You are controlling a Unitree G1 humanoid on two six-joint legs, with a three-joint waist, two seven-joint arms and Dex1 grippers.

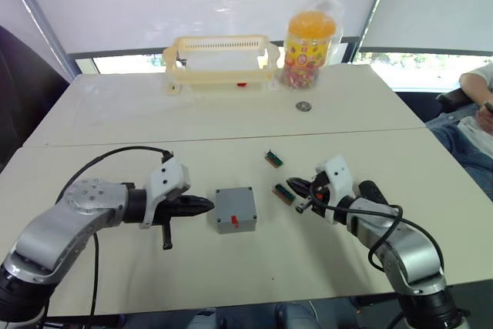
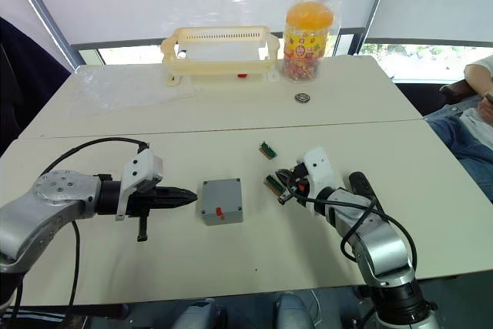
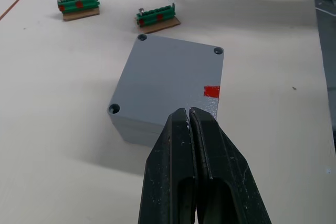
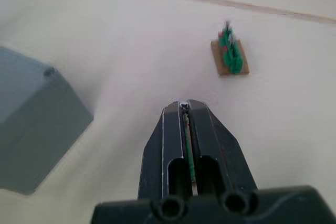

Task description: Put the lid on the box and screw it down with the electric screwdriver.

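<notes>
both black two-fingered claws lie nearest, low over the pale desk (image 1: pixel 254 267), one on each side of the small grey square plastic box (image 1: pixel 235 209). left claw (image 1: pixel 206 205) points at the box from the left, its tips just beside the box's near left edge; in the left wrist view its fingers (image 3: pixel 181 145) are pressed together with nothing between them, right at the box wall by the small red mark (image 3: pixel 211 91). right claw (image 1: pixel 302 193) sits to the right of the box, apart from it, with its tips over a small green screw strip on a brown base (image 1: pixel 283 193); in the right wrist view its fingers (image 4: pixel 173 129) are closed tight, with a thin green-and-metal sliver showing in the slit between them, though i cannot tell what that is.

the box rests flat on the desk with a flat grey lid (image 3: pixel 168 80) already sitting on top of it, flush with its outline; dark screw holes show at all four corners. a second green screw strip (image 1: pixel 273 159) lies beyond the box, a little to the right. farther beyond the box, at the far side of the desk, stand a cream plastic basket rack (image 1: pixel 221 61), a clear jar with an orange lid (image 1: pixel 309 48) and a small round metal piece (image 1: pixel 303 105). a person's arm and leg (image 1: pixel 470 125) show well to the right of the box, off the desk.
</notes>
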